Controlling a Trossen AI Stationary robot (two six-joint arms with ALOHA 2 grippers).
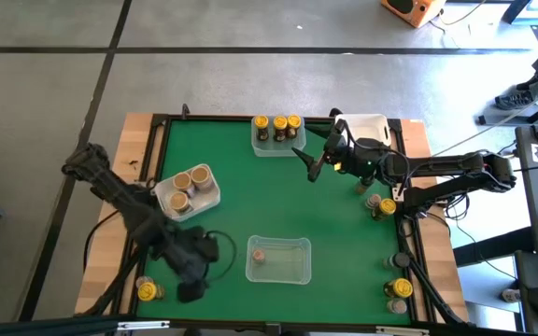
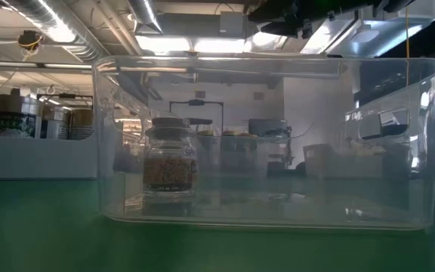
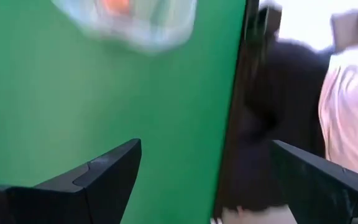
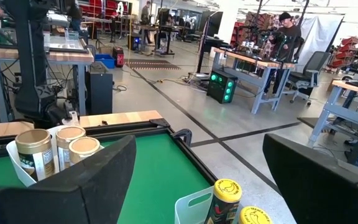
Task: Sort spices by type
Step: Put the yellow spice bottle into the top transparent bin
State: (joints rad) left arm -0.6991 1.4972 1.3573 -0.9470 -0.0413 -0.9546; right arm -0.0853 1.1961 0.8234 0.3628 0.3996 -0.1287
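Right hand point(image 1: 308, 161) spread wide, empty, beside yellow-lidded spices point(image 1: 278, 124); left hand point(image 1: 192, 280) released.

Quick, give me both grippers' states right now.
Left gripper: open, holding nothing, at the table's near-left corner.
Right gripper: open, holding nothing, beside the tub of yellow-lidded jars.

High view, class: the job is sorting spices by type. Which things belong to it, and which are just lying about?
Job:
yellow-lidded jars
tan-lidded jars
jar in front tub
loose jars
tubs
right gripper, open
left gripper, open

Lying about:
orange box
floor cables
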